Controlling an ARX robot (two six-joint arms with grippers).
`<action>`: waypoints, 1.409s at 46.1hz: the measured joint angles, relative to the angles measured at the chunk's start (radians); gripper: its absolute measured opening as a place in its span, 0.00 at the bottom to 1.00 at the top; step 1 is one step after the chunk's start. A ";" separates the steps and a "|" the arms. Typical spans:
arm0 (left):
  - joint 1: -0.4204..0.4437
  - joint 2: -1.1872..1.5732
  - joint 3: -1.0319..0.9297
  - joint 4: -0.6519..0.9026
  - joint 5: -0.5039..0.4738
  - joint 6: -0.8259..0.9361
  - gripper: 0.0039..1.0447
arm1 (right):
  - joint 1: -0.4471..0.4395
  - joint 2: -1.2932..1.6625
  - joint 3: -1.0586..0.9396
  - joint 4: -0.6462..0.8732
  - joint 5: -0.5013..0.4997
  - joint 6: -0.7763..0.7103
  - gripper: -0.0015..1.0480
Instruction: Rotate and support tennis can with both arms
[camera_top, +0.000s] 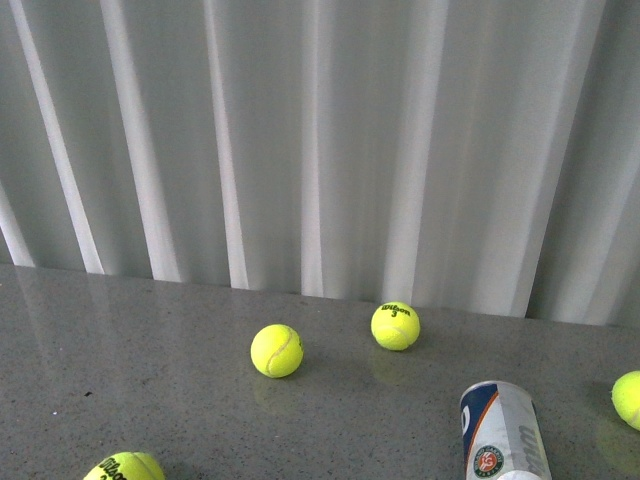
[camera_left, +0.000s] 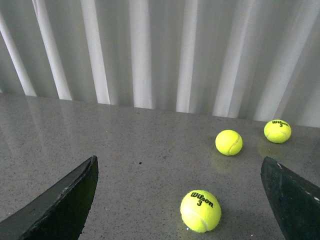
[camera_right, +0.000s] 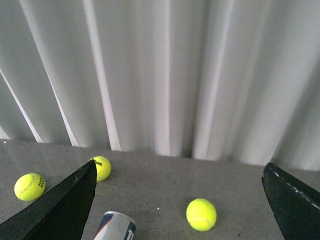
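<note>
The tennis can (camera_top: 503, 434) lies on its side on the grey table at the front right, its silver-rimmed end toward the curtain and its round emblem facing up; its near part is cut off by the frame. In the right wrist view the can's end (camera_right: 116, 226) shows just inside one of the black fingers (camera_right: 60, 207). My right gripper (camera_right: 180, 202) is open and empty, above the table. My left gripper (camera_left: 180, 200) is open and empty, with a tennis ball (camera_left: 200, 210) on the table between its plates. Neither arm shows in the front view.
Several yellow-green tennis balls lie around: two mid-table (camera_top: 277, 350) (camera_top: 395, 326), one at the right edge (camera_top: 628, 398), one at the front left (camera_top: 125, 467). A pale pleated curtain (camera_top: 320, 140) closes the table's far edge.
</note>
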 joint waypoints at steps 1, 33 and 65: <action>0.000 0.000 0.000 0.000 0.000 0.000 0.94 | 0.006 0.057 0.033 -0.011 0.011 0.013 0.93; 0.000 0.000 0.000 0.000 0.000 0.000 0.94 | 0.298 0.962 0.315 -0.344 -0.048 0.334 0.93; 0.000 0.000 0.000 -0.001 0.000 0.000 0.94 | 0.278 1.155 0.269 -0.074 -0.036 0.324 0.64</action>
